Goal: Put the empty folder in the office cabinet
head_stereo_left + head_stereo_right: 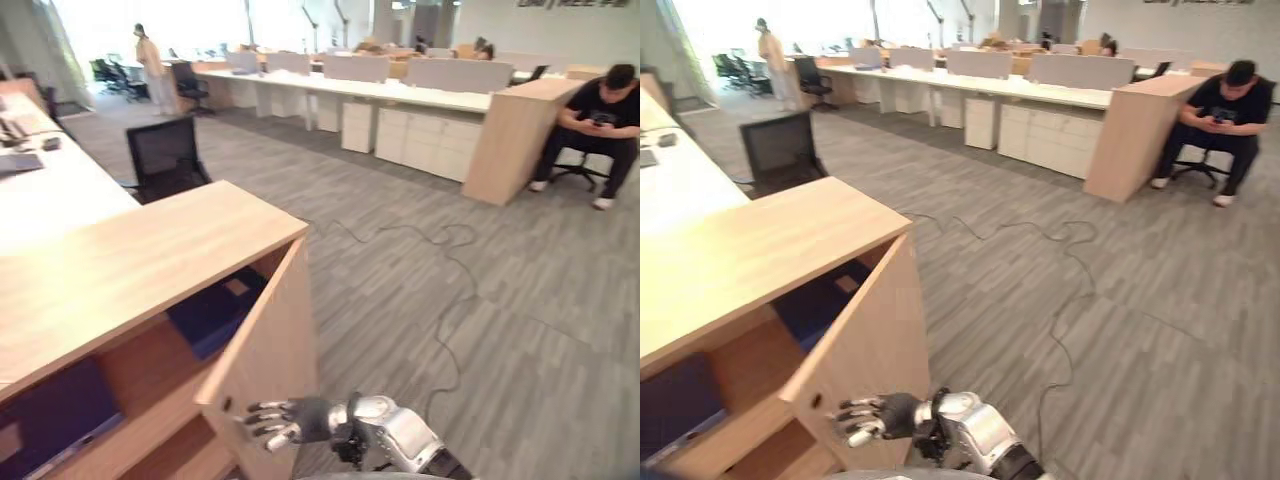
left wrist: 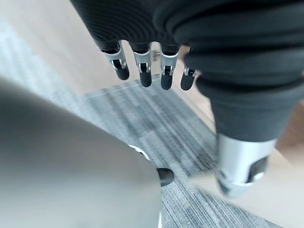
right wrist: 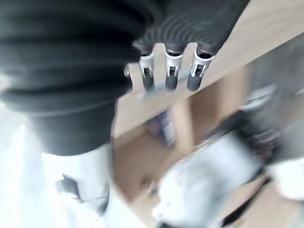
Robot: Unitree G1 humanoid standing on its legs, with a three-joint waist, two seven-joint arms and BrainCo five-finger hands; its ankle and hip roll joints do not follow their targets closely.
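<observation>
Cabinet (image 1: 130, 265): light wood, at the left of the eye views; top surface bare, interior shelves exposed.
Lower-left compartment: a dark blue flat item (image 1: 50, 415) lies inside; cannot tell what it is.
Folder (image 1: 215, 312): dark blue, lying flat on the upper shelf inside the cabinet, behind the open door; neither hand touches it.
Cabinet door (image 1: 270, 365): swung open, its outer edge standing towards the robot.
Right hand (image 1: 285, 420): at the lower edge of the door, just beside or touching its face; contact cannot be confirmed. Fingers loosely bent and spread, curled round nothing.
Left hand (image 2: 142, 66): seen in its own wrist view over grey carpet and a wood panel; fingers straight, side by side, holding nothing.
Floor (image 1: 480, 300): grey striped carpet.
Background right: a seated person in black (image 1: 600, 120) beside a wooden desk end.
</observation>
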